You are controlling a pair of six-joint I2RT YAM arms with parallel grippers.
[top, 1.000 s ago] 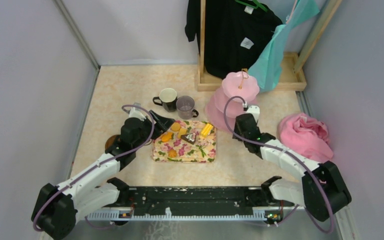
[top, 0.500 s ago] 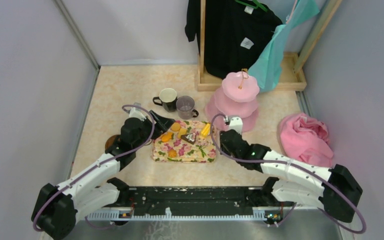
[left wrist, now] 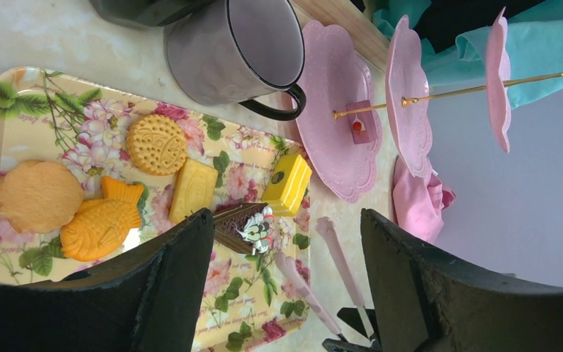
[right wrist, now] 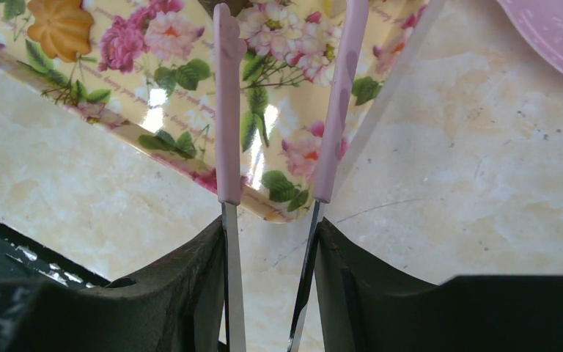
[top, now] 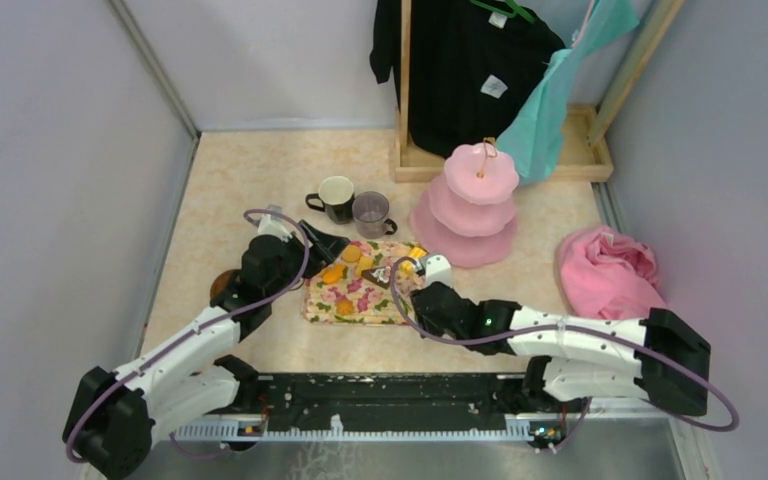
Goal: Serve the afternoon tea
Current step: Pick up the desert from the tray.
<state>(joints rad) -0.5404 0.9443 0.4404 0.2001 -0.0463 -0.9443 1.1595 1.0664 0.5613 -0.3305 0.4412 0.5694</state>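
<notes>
The left arm [top: 195,338] and right arm [top: 575,335] are white with black joints (mauve cables [top: 260,212] looping along each).

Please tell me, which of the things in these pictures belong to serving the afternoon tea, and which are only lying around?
For the tea: snacks, flowered tray under the snacks, pink three-tier stand, black mug, smoky mug, brown coaster, pink tongs held in the right gripper.

Only lying around: pink cloth, black shirt, teal cloth, wooden rack.
</notes>
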